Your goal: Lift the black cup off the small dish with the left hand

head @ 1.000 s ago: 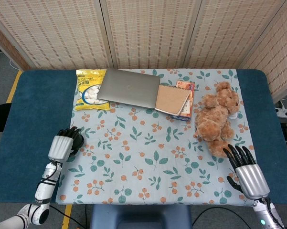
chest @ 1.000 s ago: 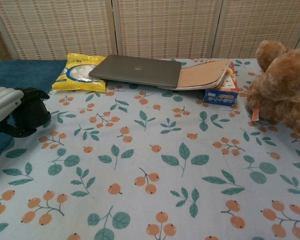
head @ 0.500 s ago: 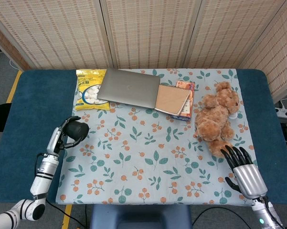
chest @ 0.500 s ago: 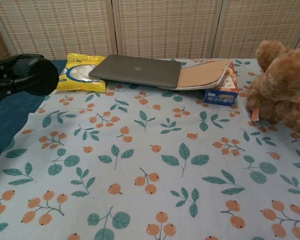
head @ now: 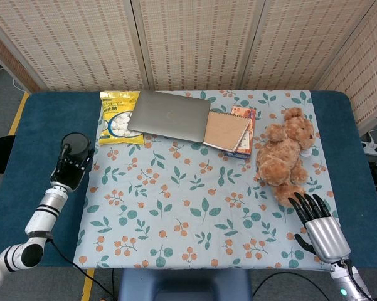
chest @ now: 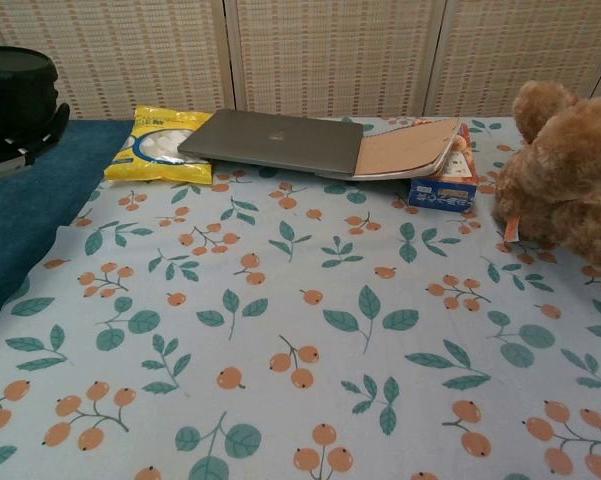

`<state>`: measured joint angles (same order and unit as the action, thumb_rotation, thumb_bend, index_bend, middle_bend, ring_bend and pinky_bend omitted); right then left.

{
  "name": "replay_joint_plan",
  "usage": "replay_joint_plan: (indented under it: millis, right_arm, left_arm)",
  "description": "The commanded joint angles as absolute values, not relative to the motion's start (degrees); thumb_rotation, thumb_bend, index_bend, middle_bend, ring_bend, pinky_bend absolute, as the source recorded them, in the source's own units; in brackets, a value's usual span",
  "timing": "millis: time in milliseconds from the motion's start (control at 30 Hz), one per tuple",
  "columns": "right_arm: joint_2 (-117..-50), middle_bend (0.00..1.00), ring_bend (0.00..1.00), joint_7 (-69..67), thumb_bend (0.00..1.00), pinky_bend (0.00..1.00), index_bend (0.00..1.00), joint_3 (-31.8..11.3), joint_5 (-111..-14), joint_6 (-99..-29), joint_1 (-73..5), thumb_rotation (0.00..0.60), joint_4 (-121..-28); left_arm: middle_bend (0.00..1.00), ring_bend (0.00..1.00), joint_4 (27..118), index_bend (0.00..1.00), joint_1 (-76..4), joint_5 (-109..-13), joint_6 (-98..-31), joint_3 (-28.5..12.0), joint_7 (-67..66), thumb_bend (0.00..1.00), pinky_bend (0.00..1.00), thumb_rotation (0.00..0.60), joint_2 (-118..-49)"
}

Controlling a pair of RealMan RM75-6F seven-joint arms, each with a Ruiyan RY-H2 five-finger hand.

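Black cup [head: 75, 145] sits gripped in the left hand [head: 71, 170], raised above the table's [head: 31, 132] blue left edge. Right hand [head: 318, 222], fingers spread and holding nothing, rests near the teddy bear [head: 283, 153].

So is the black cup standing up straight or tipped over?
Upside down. The black cup, held by the left hand, shows its round flat base facing up.
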<state>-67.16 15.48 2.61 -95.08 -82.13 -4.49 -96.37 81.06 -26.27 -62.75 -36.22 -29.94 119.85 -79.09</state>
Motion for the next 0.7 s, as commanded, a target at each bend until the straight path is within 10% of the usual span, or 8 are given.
replay_joint_plan:
  millis: [33,333,700]
  right_arm:
    - [-66.82,0.00,0.00,14.81,0.18,0.00,0.00,2.79,-95.58,-82.76,-4.25,0.600,-96.34]
    - [-66.58,0.00,0.00,14.24,0.18,0.00,0.00,2.91,-95.80,-82.68,-4.33,0.600,-96.22]
    - [-67.12,0.00,0.00,15.60,0.18,0.00,0.00,2.98,-95.41,-81.91,-4.47,0.600,-96.39]
  left_arm:
    - [0.22,0.15,81.59,0.17,-25.75,-65.08,-38.56,-29.41,112.25,0.66,0.34,0.600,-79.68]
    - [0.22,0.15,78.45,0.18,-28.33,-75.21,-53.31,-18.82,61.77,0.66,0.34,0.600,-83.43]
    - [0.21,0.14,44.85,0.19,-31.20,-88.07,-74.91,-7.49,-16.54,0.66,0.33,0.600,-98.81]
